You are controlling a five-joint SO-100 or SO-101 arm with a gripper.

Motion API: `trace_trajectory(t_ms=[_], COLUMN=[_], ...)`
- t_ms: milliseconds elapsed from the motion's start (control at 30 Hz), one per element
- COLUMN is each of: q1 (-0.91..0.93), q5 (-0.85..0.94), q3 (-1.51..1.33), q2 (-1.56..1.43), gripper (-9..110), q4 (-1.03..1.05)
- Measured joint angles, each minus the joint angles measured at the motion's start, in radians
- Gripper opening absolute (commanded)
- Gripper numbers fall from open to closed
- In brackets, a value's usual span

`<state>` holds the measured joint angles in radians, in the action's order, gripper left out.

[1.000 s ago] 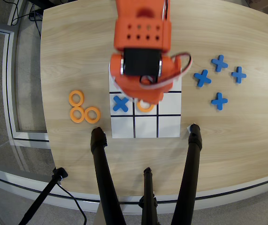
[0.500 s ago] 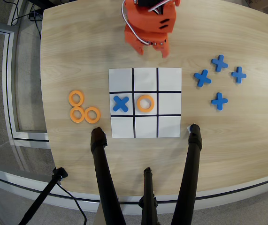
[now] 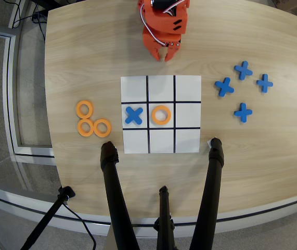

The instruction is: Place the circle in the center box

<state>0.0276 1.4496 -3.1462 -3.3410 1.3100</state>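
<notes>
An orange ring, the circle (image 3: pixel 160 114), lies flat in the center box (image 3: pixel 161 104) of the white 3x3 grid sheet (image 3: pixel 187 140). It sits inside the black lines and nothing touches it. My orange gripper (image 3: pixel 165 56) hangs over bare wood above the sheet's top edge, well clear of the circle. Its fingertips are nearly together with nothing between them. A blue cross (image 3: pixel 133 115) lies in the square to the left of the center box.
Three more orange rings (image 3: pixel 92 120) sit on the wood left of the sheet. Several blue crosses (image 3: pixel 242 87) lie to its right. Black tripod legs (image 3: pixel 115 198) reach up from the near edge to the sheet's lower corners.
One second ago my arm hung over the grid's middle, partly covering the circle. It then drew back to the table's far side, leaving the circle behind, and its fingers have come closer together.
</notes>
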Motion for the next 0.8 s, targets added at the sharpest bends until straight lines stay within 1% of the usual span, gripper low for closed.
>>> trace_trajectory(t_ms=[133, 233, 300, 400, 667, 800], q1=[0.074, 0.213, 0.360, 0.597, 1.232, 1.457], q5=[0.002, 0.069, 0.132, 0.179, 0.193, 0.193], q3=[0.000, 0.000, 0.000, 0.000, 0.000, 0.000], q2=[-0.011, -0.012, -0.020, -0.028, -0.032, -0.032], gripper=[0, 0, 0, 0, 0, 0], q4=[0.000, 0.000, 0.000, 0.000, 0.000, 0.000])
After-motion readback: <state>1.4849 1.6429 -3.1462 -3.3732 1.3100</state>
